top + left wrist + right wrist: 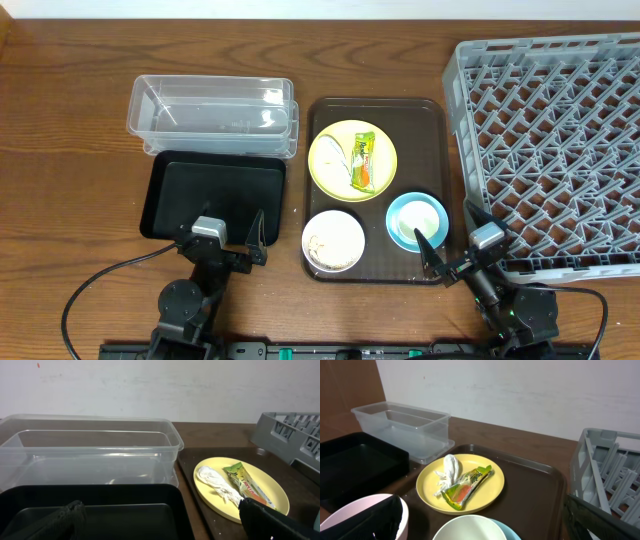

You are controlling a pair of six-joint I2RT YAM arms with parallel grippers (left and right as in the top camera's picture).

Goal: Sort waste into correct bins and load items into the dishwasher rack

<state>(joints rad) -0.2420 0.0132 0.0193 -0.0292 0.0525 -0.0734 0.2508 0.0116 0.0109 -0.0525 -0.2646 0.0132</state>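
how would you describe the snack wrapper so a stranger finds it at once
Find the brown tray left of the grey rack. On its round yellow plate lies the wrapper: flat, yellow-green and orange, unlike the crumpled white paper beside it.

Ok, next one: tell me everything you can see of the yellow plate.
The yellow plate is round, shallow and plain, with a smooth, plastic-looking surface. It lies flat, right way up, in the far left part of the brown serving tray. On it lie crumpled white paper and, beside that, a yellow-green and orange snack wrapper. The white bowl and the light blue bowl sit on the same tray nearer the arms, apart from it.
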